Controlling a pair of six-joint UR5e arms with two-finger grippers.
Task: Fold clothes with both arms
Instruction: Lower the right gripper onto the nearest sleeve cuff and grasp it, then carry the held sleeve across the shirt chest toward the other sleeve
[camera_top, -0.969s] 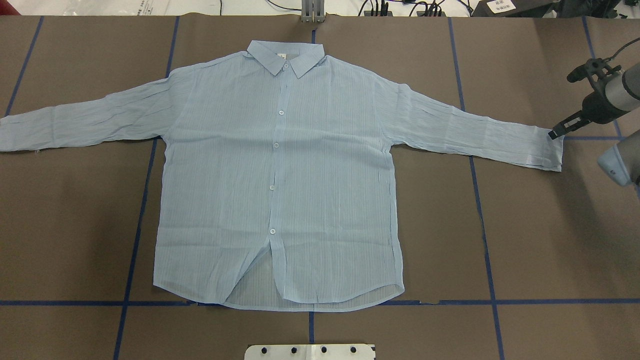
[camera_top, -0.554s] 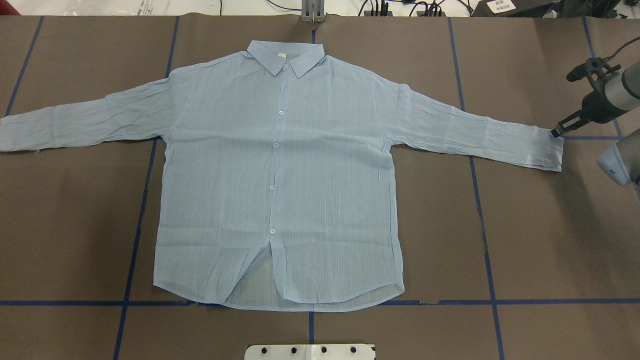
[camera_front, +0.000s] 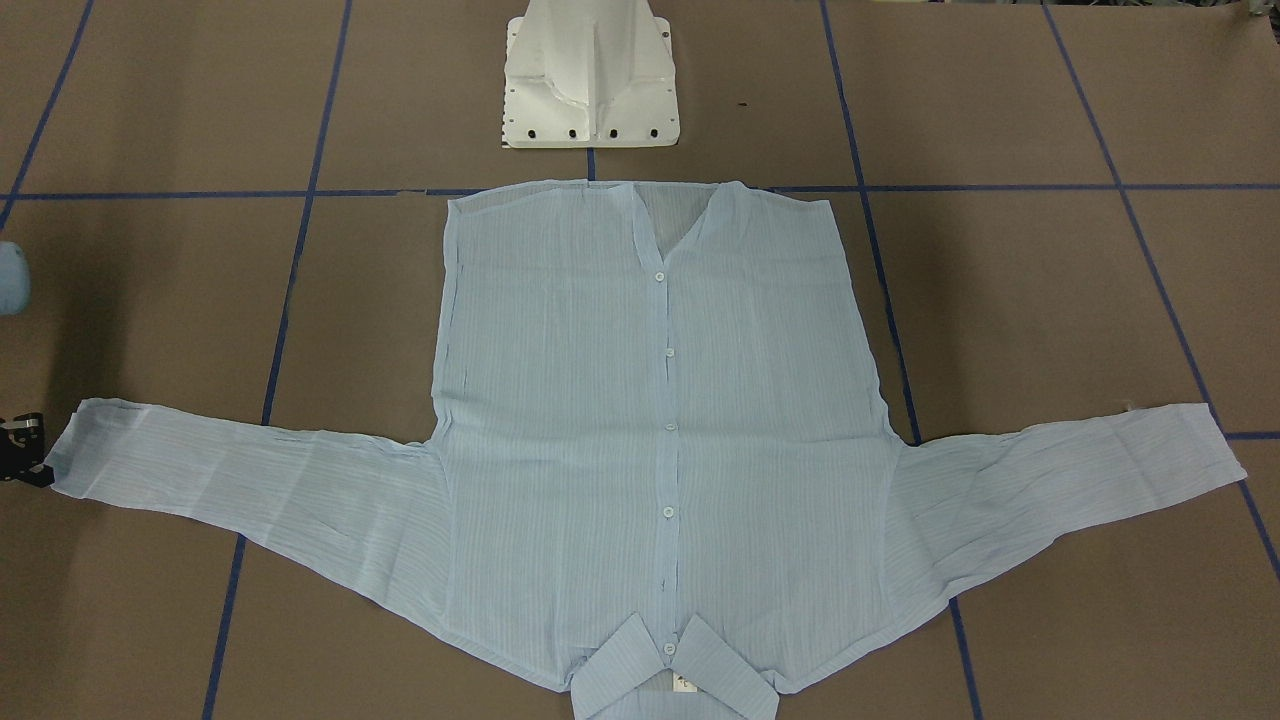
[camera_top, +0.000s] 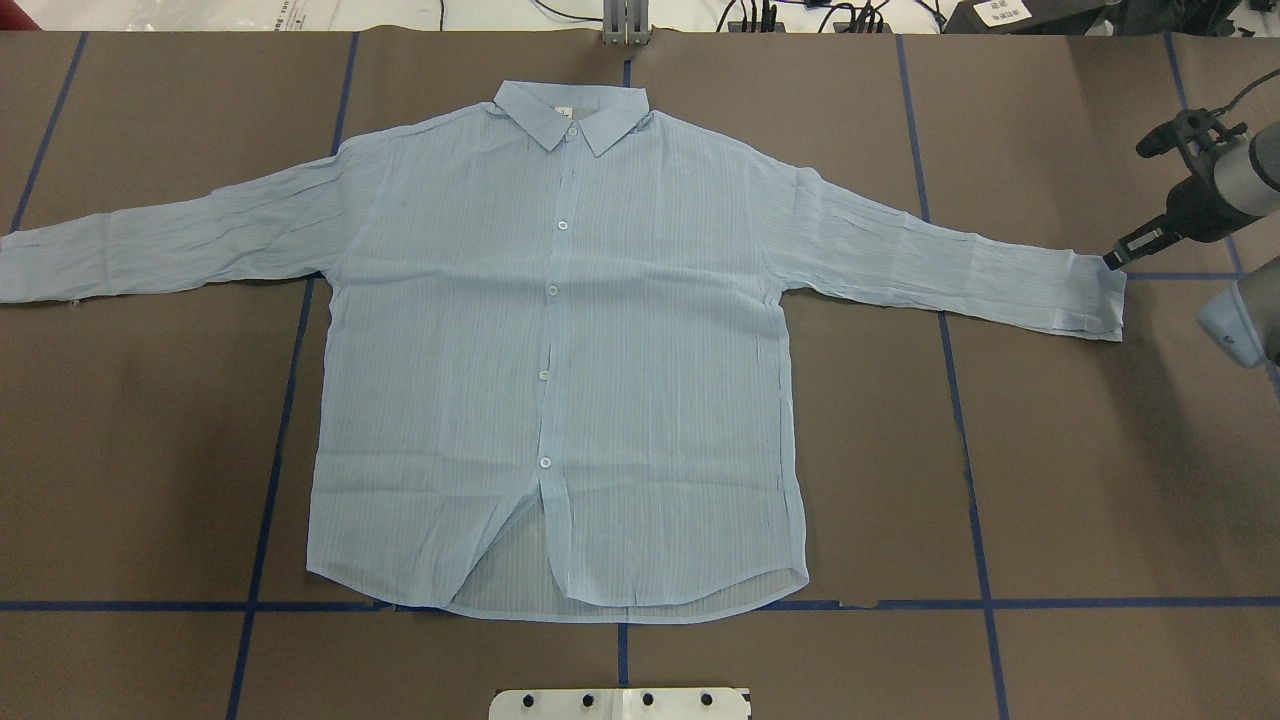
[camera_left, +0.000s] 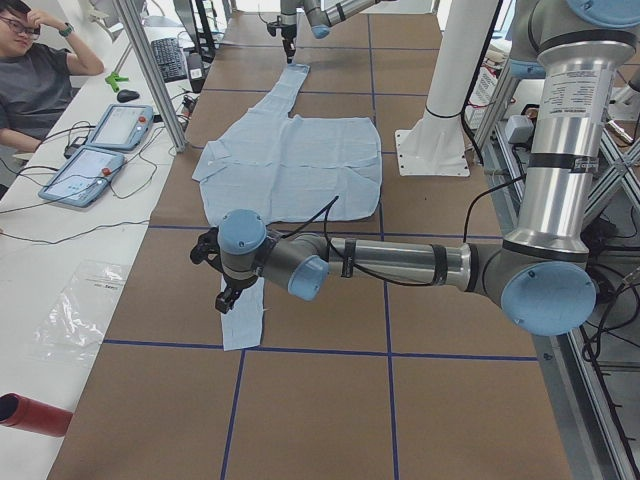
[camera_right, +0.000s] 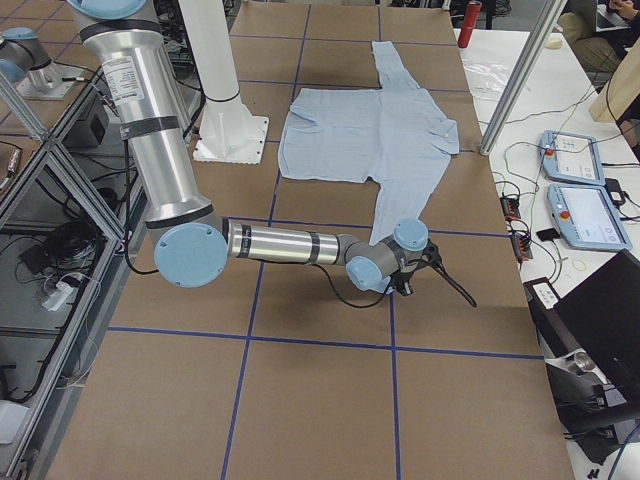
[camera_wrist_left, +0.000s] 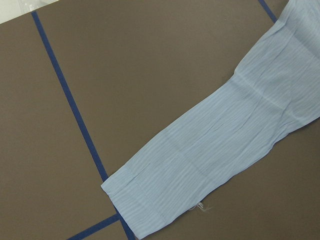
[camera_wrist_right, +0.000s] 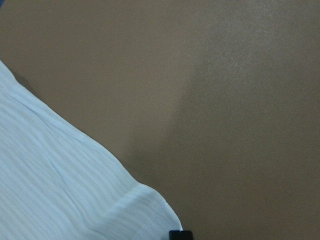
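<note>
The pale blue shirt (camera_top: 560, 350) lies flat and front up on the brown table, buttoned, sleeves spread wide, collar at the far edge. My right gripper (camera_top: 1112, 262) is low at the far corner of the right sleeve's cuff (camera_top: 1095, 300), its black tip touching the cloth edge; it is shut. Only one fingertip (camera_wrist_right: 180, 234) shows in the right wrist view, beside that cuff (camera_wrist_right: 75, 200). My left gripper (camera_left: 228, 298) hovers over the left sleeve's cuff (camera_wrist_left: 150, 205), and I cannot tell its state. No fingers appear in the left wrist view.
The white pedestal base (camera_front: 590, 80) stands just in front of the shirt's hem. Blue tape lines (camera_top: 270, 470) cross the table. A person (camera_left: 35, 80) sits at a side desk with two tablets (camera_left: 100, 150). A red cylinder (camera_left: 30, 413) lies at the desk's near end.
My right gripper has shifted slightly to the right and farther away along the cuff's corner. The shirt has not visibly moved.
</note>
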